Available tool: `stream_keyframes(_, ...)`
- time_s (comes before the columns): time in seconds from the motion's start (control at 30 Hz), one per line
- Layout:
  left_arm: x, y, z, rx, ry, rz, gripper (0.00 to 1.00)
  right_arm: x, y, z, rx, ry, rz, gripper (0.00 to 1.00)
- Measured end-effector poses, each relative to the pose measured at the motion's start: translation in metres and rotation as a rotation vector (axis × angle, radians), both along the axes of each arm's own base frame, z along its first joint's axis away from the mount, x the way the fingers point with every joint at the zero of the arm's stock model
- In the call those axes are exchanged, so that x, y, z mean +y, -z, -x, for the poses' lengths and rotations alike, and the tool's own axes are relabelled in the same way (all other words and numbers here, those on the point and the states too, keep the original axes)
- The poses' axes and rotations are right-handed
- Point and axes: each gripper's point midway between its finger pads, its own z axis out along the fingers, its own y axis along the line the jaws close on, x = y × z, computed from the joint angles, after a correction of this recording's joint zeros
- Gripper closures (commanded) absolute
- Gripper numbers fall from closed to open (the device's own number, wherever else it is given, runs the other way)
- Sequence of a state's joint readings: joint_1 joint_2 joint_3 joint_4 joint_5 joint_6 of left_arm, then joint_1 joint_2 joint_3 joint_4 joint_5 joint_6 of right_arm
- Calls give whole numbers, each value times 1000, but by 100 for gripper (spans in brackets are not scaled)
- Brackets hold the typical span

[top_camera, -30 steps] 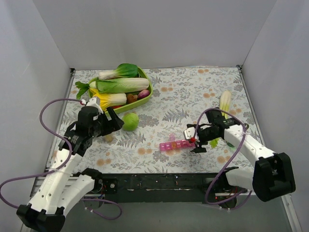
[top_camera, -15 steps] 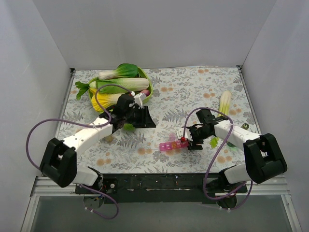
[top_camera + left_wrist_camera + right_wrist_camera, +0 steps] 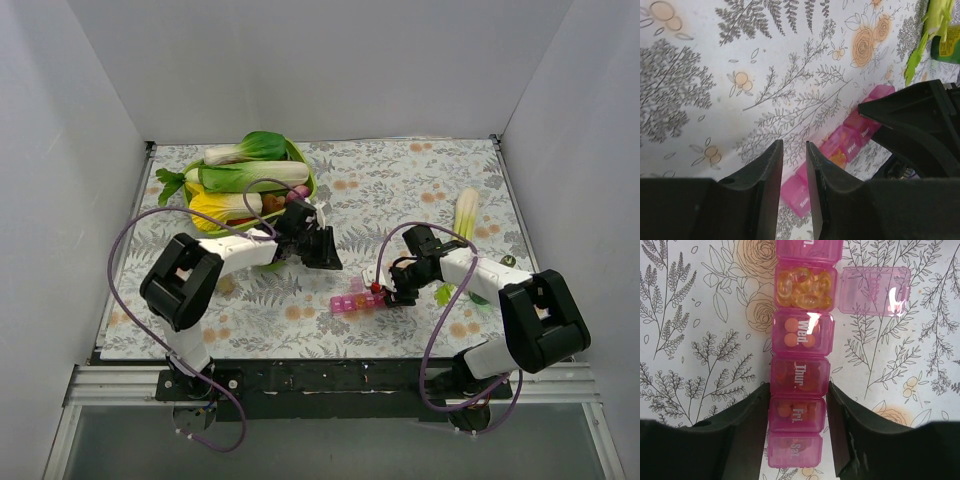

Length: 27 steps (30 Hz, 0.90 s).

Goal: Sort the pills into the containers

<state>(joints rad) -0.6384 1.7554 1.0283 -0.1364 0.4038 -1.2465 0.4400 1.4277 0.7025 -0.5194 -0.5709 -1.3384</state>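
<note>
Top external, vegetable bowl (image 3: 311, 187) behind left claw (image 3: 331, 262), pale stalk (image 3: 466, 208) beside right claw (image 3: 385, 293)

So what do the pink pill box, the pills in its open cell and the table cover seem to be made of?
Pill box: translucent pink plastic, glossy; contents show through and the open lid glints. Pills: clear amber, shiny, probably gelatin capsules. Table cover: matte floral print, cloth or vinyl; I cannot tell which.

A pink pill box (image 3: 800, 375) lies on the flowery desk (image 3: 690, 315) — one cell has its lid (image 3: 875, 290) flipped open and is full of yellow-orange pills (image 3: 802, 287). The gripper (image 3: 798, 390) has one black finger on each side of the "Fri." cell — touching or not is hard to tell.
</note>
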Motion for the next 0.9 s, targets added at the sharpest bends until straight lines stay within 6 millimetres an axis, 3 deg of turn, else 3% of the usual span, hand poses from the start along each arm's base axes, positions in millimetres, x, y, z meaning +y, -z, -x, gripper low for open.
stream_keyframes(0.33, -36, 19, -3, 18, 47, 17, 83, 1, 1, 0, 6, 5, -4, 53)
stream_keyframes(0.6, -47, 12, 8, 32, 99, 74, 90, 3, 1, -2, 10, 19, -9, 54)
stream_keyframes(0.9, -43, 21, 27, 84, 123, 105, 91, 3, 1, -2, 18, 32, -12, 56)
